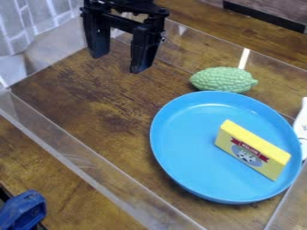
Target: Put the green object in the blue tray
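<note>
Green object (224,80) on table (84,102), just beyond blue tray's (180,128) rim, long axis running roughly left-right. End effector (121,66) up-left of it in view, fingers parted, nothing between. Yellow block (253,151) sits inside tray.
</note>
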`<state>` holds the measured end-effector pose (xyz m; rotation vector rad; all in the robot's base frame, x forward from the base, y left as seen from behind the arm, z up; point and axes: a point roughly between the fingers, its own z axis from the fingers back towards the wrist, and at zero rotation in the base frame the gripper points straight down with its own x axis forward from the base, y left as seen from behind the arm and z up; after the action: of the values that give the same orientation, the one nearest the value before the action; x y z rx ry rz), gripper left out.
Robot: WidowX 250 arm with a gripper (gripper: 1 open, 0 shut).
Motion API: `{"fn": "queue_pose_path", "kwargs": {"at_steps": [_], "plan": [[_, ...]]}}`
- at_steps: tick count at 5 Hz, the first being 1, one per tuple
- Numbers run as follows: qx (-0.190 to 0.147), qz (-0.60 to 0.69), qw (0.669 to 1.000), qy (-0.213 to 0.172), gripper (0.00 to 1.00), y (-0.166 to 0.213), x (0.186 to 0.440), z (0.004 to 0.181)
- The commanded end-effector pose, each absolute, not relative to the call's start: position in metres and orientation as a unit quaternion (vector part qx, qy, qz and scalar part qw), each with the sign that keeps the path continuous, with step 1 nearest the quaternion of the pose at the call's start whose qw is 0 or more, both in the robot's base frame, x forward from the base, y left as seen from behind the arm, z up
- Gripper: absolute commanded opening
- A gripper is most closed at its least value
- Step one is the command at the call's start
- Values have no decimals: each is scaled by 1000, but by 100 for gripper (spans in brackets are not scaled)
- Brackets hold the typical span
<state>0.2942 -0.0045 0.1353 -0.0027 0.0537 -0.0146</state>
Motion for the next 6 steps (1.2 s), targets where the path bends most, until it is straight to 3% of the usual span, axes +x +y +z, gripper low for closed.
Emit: {"fn": "queue_pose_path", "kwargs": {"at_steps": [1, 6], "plan": [[0, -28, 999, 35, 100, -7, 297, 129], [8, -192, 980, 49, 100, -28, 336, 102]]}}
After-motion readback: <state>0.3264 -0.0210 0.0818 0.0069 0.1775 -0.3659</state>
